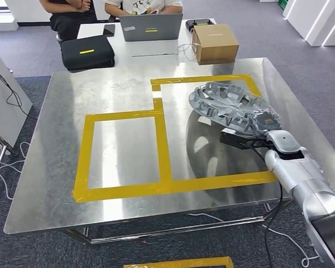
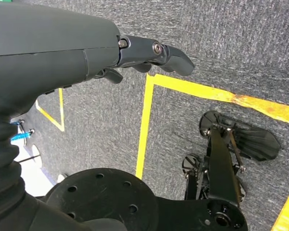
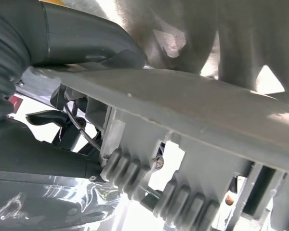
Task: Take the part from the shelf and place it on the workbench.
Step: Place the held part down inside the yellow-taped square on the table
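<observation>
The part [image 1: 233,106] is a round grey ribbed plastic disc, tilted over the right yellow-taped square of the steel workbench [image 1: 115,100]. My right hand [image 1: 264,131] grips its near edge, thumb on one face and fingers on the other. Up close in the right wrist view the part's rim and ribs [image 3: 179,144] run across the picture, with my right hand [image 3: 77,48] clamped on it. My left hand [image 2: 136,53] hangs beside my body over the carpet, its fingers slightly curled and holding nothing.
Yellow tape marks two joined squares [image 1: 157,134] on the bench. Beyond it a white table carries a black case [image 1: 87,52], a laptop [image 1: 151,27] and a cardboard box [image 1: 215,43]; two people sit behind. Cables trail on the floor at left and right.
</observation>
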